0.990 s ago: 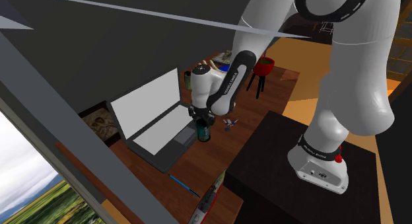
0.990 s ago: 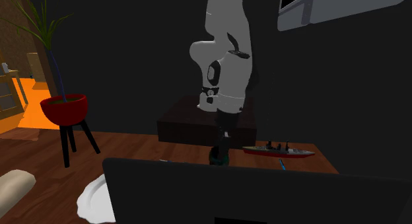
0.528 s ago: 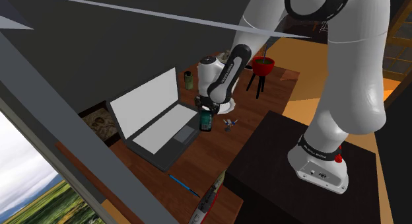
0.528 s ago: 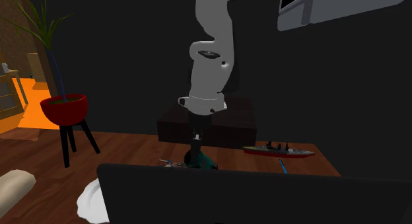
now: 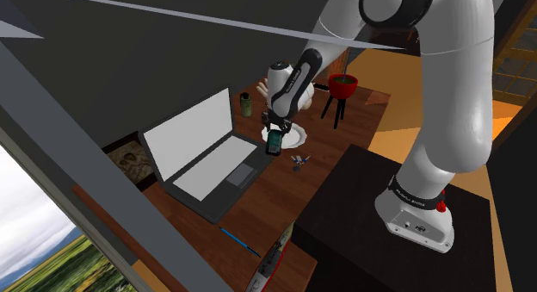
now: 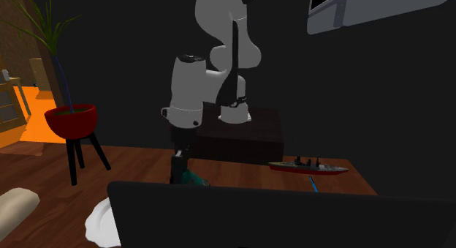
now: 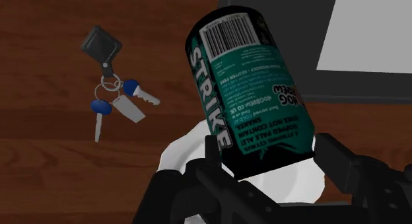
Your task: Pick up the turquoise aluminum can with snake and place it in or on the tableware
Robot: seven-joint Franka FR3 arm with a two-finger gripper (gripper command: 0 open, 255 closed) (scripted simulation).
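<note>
The brown wooden worktop [image 5: 284, 195] holds an open grey laptop [image 5: 202, 157]. Just beside the laptop lies a white plate [image 5: 297, 138]. The black pincer [image 7: 274, 156] is squeezed tight on the dark green-blue can [image 7: 254, 90]. The can says STRIKE and leans a bit between the fingers, over the plate. A small bunch of keys [image 7: 115, 100] lies near the plate.

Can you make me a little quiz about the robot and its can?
1. True or false: the jaws are shut on the teal can.
2. What lies on the wooden table beside the white plate? A. keys B. a spoon C. a banana
3. Which big white word is printed down the can's side?

Key: 1 true; 2 A; 3 STRIKE.
</note>
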